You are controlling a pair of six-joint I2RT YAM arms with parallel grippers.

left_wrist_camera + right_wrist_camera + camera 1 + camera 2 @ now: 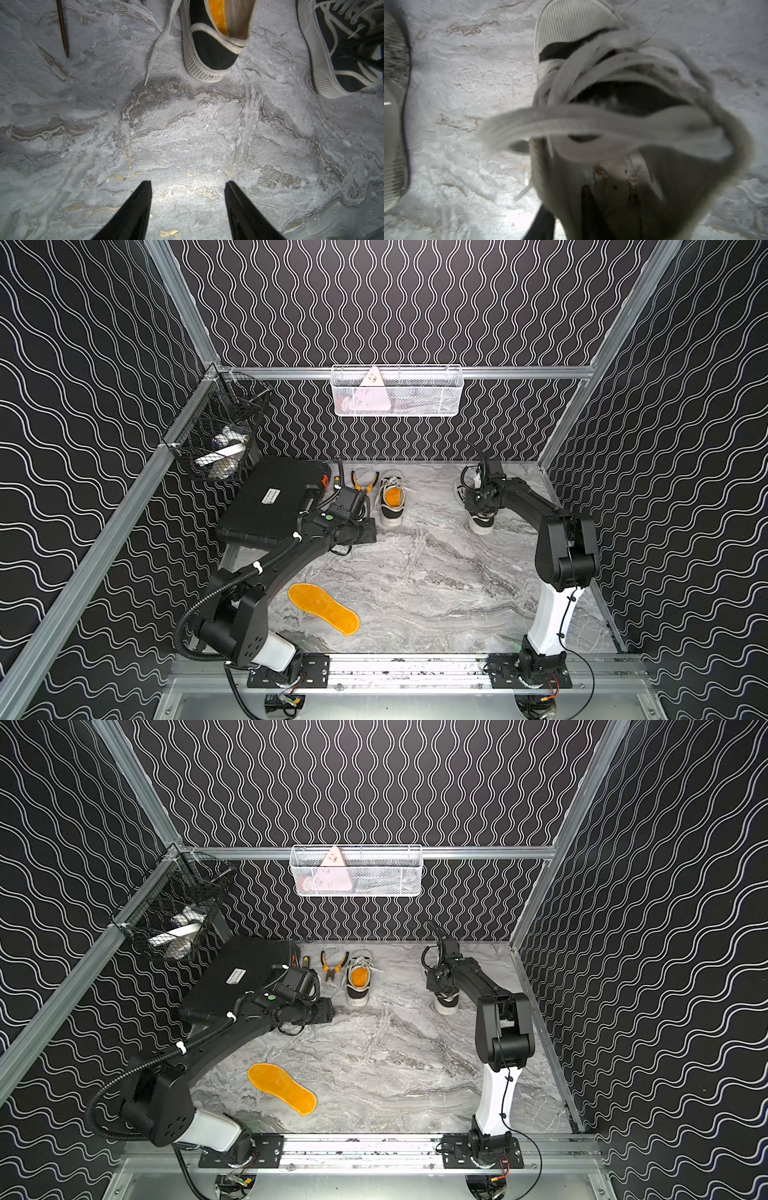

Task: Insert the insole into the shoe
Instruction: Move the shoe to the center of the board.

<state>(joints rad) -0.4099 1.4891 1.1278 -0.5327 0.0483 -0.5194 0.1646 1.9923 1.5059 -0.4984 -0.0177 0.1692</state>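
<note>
**Insole [324, 609] outside shoe [481, 521]**

The insole lay diagonal on the marble table [436, 593], front-left, its toe pointing rear-left. The right gripper [564, 197] pinched the shoe's wall; the left gripper [188, 182] stood spread. Black wavy walls [374, 302] enclosed everything.

Hides most of the far-right shoe [482, 524] [446, 1004] beneath the right arm [523, 497] in both top views. Blurs its laces [591, 124] in the right wrist view; cannot tell whether the right gripper [564, 196] pinches the collar [542, 166]. Crops the far middle shoe [209, 52] at the left wrist view's edge.
</note>
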